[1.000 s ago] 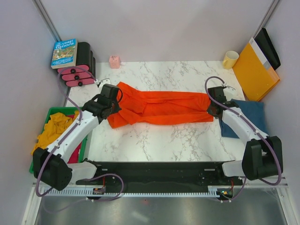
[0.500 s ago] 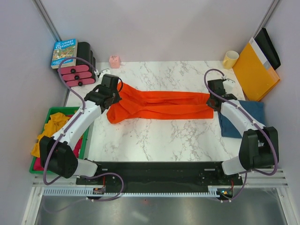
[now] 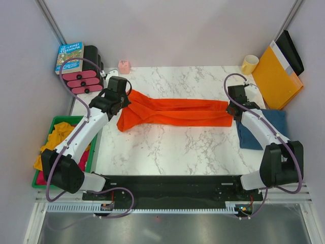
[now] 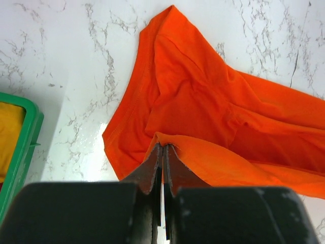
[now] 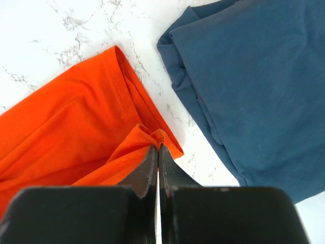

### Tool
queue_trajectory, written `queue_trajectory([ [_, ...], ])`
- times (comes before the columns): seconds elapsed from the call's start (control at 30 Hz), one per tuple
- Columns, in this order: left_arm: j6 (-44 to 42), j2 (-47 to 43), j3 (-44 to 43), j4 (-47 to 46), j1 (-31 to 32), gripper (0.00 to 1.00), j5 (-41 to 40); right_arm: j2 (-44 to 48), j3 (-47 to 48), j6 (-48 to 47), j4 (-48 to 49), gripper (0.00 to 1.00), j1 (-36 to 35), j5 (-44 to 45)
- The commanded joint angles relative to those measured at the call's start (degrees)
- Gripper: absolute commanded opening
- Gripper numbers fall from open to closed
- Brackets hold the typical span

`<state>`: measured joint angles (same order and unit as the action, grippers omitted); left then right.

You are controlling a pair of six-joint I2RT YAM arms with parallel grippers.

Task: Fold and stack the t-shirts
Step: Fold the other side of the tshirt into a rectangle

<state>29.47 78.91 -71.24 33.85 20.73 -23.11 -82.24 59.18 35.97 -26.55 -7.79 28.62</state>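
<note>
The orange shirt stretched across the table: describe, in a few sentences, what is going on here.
Two robot arms are handling the orange shirt together. The left gripper is shut on one end and the right gripper on the other, so the shirt is stretched into a long narrow band across the table. A blue shirt, already folded, lies close beside the right gripper. The orange one is not yet folded small or stacked on it.
</note>
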Motion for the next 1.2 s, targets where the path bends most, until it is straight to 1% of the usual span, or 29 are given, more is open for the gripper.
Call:
queue_trajectory([
  [0.0,-2.4,2.9,-4.0,-2.6,-1.2,0.02,-1.8,-0.5,2.5,-0.7,3.3,0.00,1.7,2.4],
  [0.23,-2.6,7.6,-5.8,-4.8,-2.9,0.02,-1.2,-4.6,3.2,-1.1,7.0,0.00,2.3,2.4],
  [0.5,-3.4,13.8,-9.5,-6.7,-4.3,0.02,-1.5,-11.3,5.9,-1.3,8.6,0.00,2.3,2.2],
  [0.9,-3.2,25.7,-16.1,-7.7,-5.6,0.02,-0.3,-22.5,15.2,-2.0,9.5,0.00,2.3,2.5],
  [1.17,-2.6,31.0,-19.0,-7.7,-6.6,0.02,0.9,-27.8,19.0,-2.6,9.6,0.00,2.3,2.2],
])
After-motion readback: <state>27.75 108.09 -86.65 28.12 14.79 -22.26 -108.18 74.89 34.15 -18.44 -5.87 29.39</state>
